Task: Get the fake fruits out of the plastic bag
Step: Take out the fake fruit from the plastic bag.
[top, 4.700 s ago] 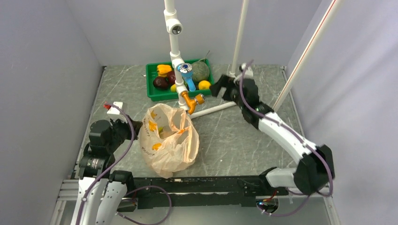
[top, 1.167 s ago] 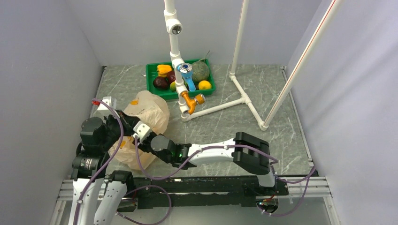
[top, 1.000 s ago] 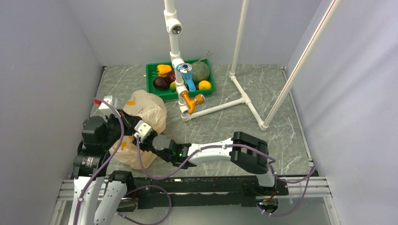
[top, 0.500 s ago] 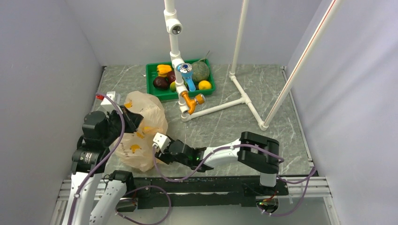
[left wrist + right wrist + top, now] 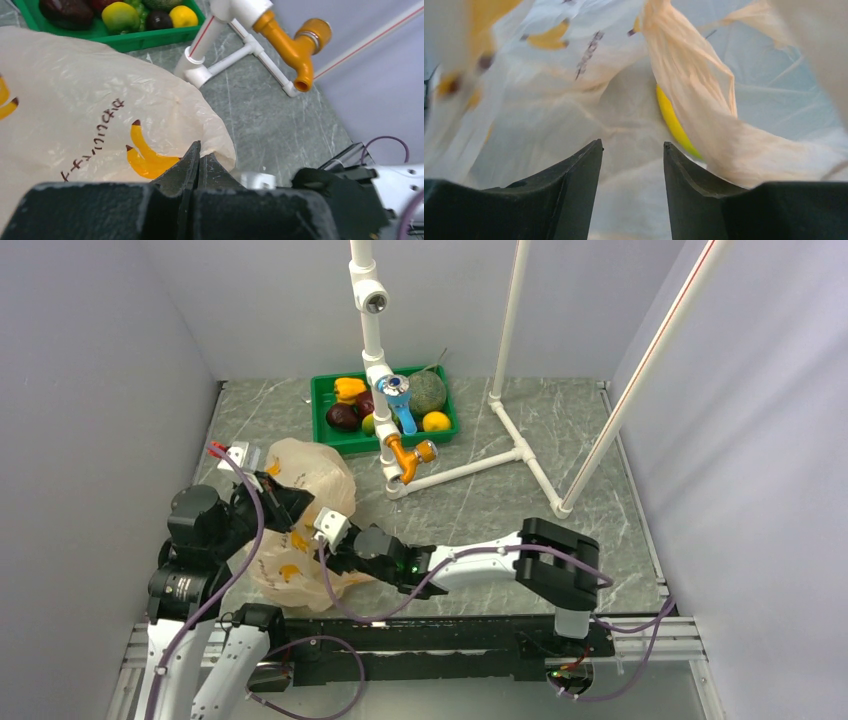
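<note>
**Top view:** Crinkly translucent peach-beige plastic bag (image 5: 305, 480) with banana prints, on the table's near-left, right by the green plastic tray (image 5: 330, 445) of fruit. The left gripper (image 5: 293, 512) holds it raised, presumably to present the mouth to the right gripper (image 5: 322, 552).

**Left wrist:** Fingers (image 5: 192, 160) pressed together, apparently pinching the bag film.

**Right wrist:** Black fingers (image 5: 574, 175) apart inside the mouth. A glossy yellow-green fake fruit (image 5: 671, 125) lies just beyond them, half hidden by a fold.

Worktop (image 5: 480, 520): grey-green marbled slab with pale veining, evenly and softly lit. Plain lavender-grey walls (image 5: 100, 360) enclose its left, far and right edges. White pipe frame (image 5: 521, 451) stands toward the far right corner. Aluminium rail (image 5: 135, 646) runs along the near edge.
</note>
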